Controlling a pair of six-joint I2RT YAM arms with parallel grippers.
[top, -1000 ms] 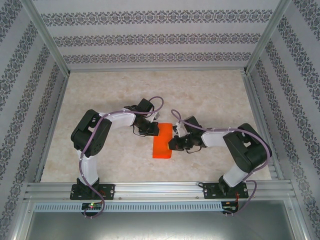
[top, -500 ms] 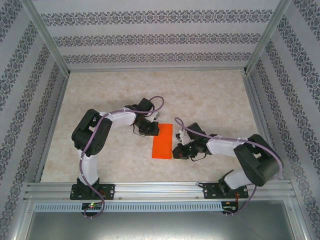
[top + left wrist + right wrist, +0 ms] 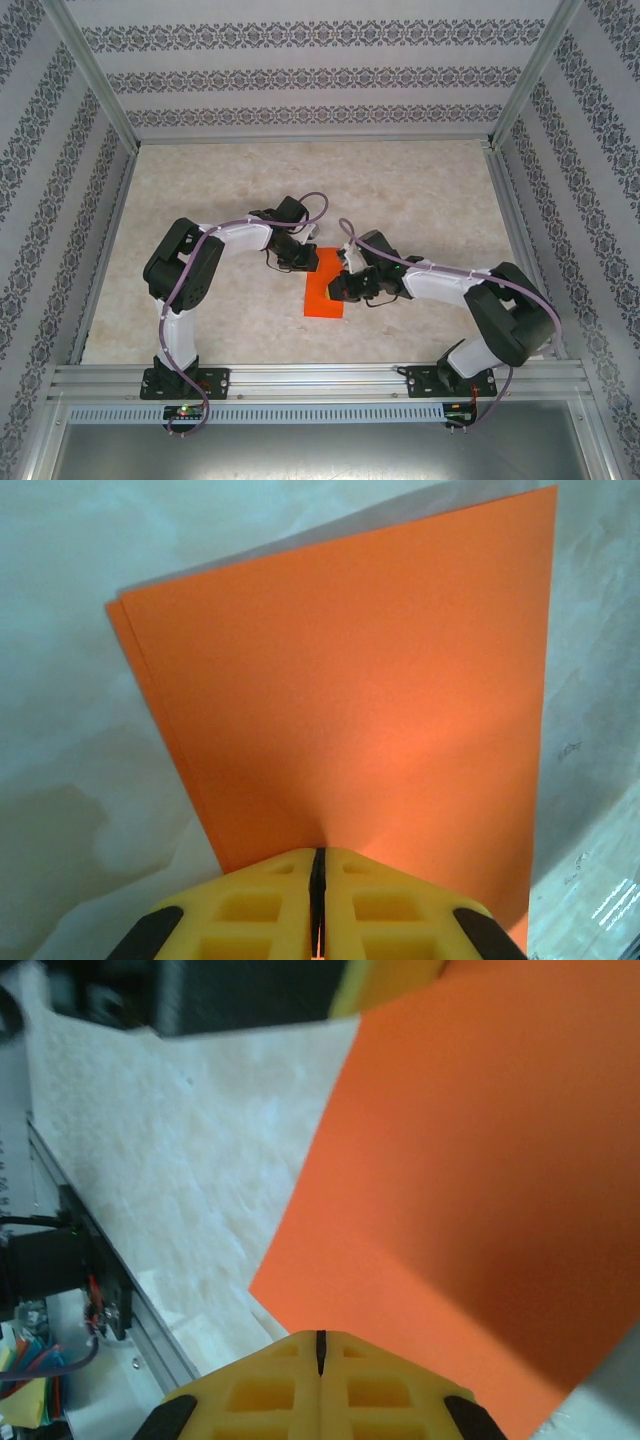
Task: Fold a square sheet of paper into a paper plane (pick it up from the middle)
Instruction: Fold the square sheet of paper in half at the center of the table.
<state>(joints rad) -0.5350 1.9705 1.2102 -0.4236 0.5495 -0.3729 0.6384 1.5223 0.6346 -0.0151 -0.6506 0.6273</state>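
The square sheet of paper [image 3: 321, 301] lies folded in half as a bright orange rectangle in the middle of the table. My left gripper [image 3: 306, 258] sits at its far left corner. In the left wrist view its yellow fingertips [image 3: 320, 852] are shut on the near edge of the paper [image 3: 350, 680], which puckers slightly at the pinch, and two layers show along the left edge. My right gripper [image 3: 336, 287] hovers over the paper's right side. Its jaws [image 3: 320, 1336] are shut, low over the orange surface [image 3: 470, 1160], with nothing between them.
The pale marbled table [image 3: 400, 190] is ringed by an aluminium frame, with a rail [image 3: 320, 380] along the near edge and patterned walls on three sides. Both arm bases stand on that rail. The rail and cables [image 3: 60, 1260] appear left of the right gripper.
The right gripper swung out to the paper's right edge, then came back left over the paper. The left gripper has stayed in place on the far corner.
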